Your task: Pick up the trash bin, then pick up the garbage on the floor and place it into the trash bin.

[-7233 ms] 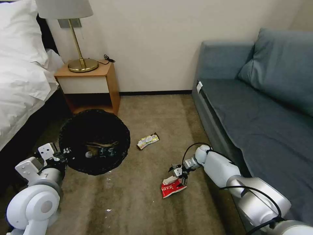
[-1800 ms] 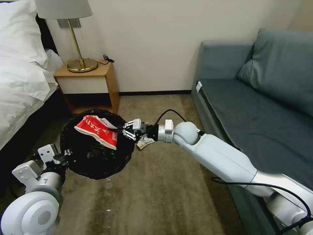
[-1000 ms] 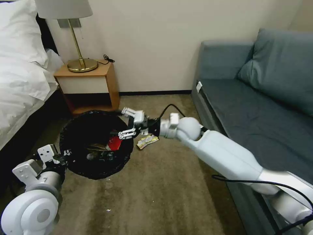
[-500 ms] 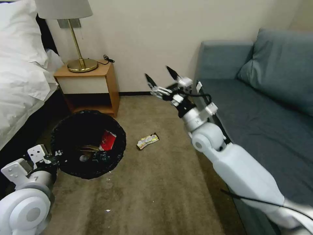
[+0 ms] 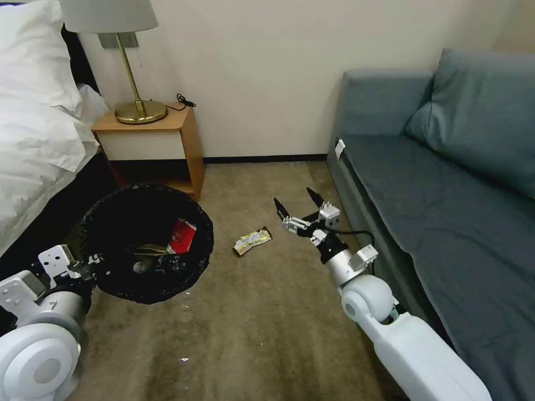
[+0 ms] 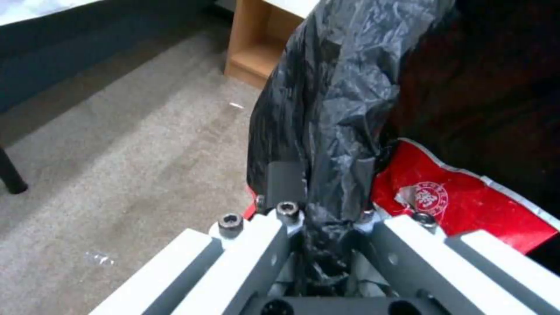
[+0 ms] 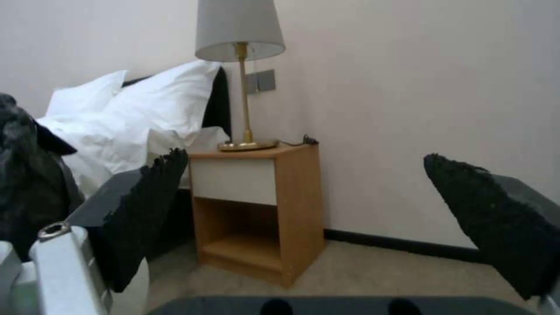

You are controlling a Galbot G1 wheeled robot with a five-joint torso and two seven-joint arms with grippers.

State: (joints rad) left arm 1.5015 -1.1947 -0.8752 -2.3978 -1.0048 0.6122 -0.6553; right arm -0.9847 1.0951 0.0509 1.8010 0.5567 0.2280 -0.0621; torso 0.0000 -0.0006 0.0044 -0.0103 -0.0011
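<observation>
The trash bin [image 5: 114,220], lined with a crinkled black bag, hangs just above the carpet at the left. My left gripper [image 5: 89,262] is shut on its near rim, and the left wrist view shows that gripper [image 6: 321,179] clamping the black bag [image 6: 332,100]. Inside the bin lie a red wrapper [image 5: 181,236] [image 6: 467,205], a clear bottle [image 5: 146,268] and a tan paper bag [image 5: 146,251]. A yellowish-silver wrapper [image 5: 252,240] rests on the carpet right of the bin. High above the carpet, my right gripper [image 5: 294,201] [image 7: 315,210] is open and holds nothing.
A wooden nightstand [image 5: 167,146] [image 7: 274,205] with a brass lamp [image 5: 139,108] stands behind the bin against the wall. The bed [image 5: 39,139] borders the left, and the blue sofa [image 5: 434,184] the right. Open carpet [image 5: 256,323] lies in front.
The right gripper carried the red wrapper over the bin, let it go inside, then swung up and away. The bin shifted slightly left.
</observation>
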